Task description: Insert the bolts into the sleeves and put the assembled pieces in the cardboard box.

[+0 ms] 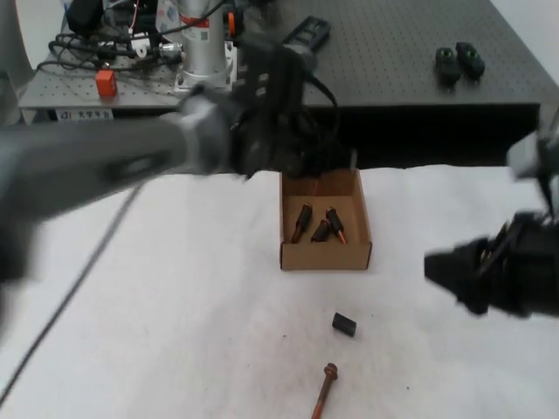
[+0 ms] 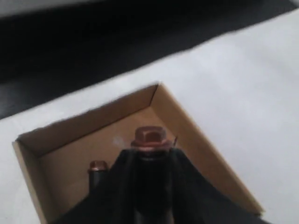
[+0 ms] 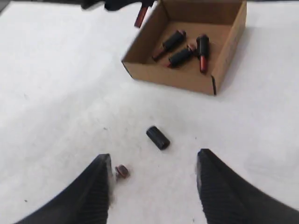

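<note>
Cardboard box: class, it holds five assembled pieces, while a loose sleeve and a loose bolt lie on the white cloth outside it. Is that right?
Not quite. The cardboard box holds three assembled pieces, not five, as the right wrist view shows. The loose sleeve and loose bolt do lie on the white cloth outside it.

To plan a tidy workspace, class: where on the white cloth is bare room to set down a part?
Bare: the white cloth left of the brown cardboard box, and the strip between box and small black cylindrical sleeve. Crowded: inside the box, with three black-sleeved bolts.
</note>
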